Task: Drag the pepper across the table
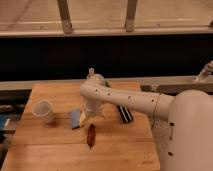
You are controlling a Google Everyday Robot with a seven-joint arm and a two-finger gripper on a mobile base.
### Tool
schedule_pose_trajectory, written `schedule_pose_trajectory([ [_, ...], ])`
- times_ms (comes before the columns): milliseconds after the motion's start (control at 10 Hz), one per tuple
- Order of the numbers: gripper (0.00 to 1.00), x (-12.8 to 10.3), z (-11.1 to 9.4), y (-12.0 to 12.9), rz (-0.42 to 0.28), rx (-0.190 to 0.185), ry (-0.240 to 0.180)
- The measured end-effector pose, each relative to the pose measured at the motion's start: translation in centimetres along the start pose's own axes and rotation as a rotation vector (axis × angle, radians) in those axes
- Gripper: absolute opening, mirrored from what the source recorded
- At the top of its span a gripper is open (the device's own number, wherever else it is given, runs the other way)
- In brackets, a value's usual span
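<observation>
A light-brown wooden table (50,150) fills the lower left of the camera view. A white robot arm (130,100) reaches in from the 3 o'clock side, where the robot's large rounded white body (192,132) stands at the table's edge. The arm bends down near the middle of the tabletop, and the gripper (87,116) points downward there, low over the wood. The gripper is open.

The pepper (91,135), a small slim dark-red chili, lies flat on the table at 6 o'clock from the gripper, near it, with its length running toward the front edge. The gripper does not touch it.

A blue-grey sponge (75,119) lies just beside the gripper at 9 o'clock. Farther out at 9 o'clock a white cup (43,111) stands upright, well apart from the pepper. A black ribbed block (125,114) lies at 3 o'clock from the gripper, partly under the arm. A dark wall (105,55) runs behind the table at 12 o'clock
</observation>
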Motion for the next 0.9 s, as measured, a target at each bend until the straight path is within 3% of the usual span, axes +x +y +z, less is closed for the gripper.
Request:
schedule_pose_trajectory([
  [300, 0.80, 0.5, 2.8, 0.5, 0.014, 0.019, 0.062],
  [600, 0.76, 1.1, 4.2, 0.2, 0.032, 0.032, 0.096],
  [900, 0.45, 1.7, 4.6, 0.3, 0.031, 0.038, 0.103],
])
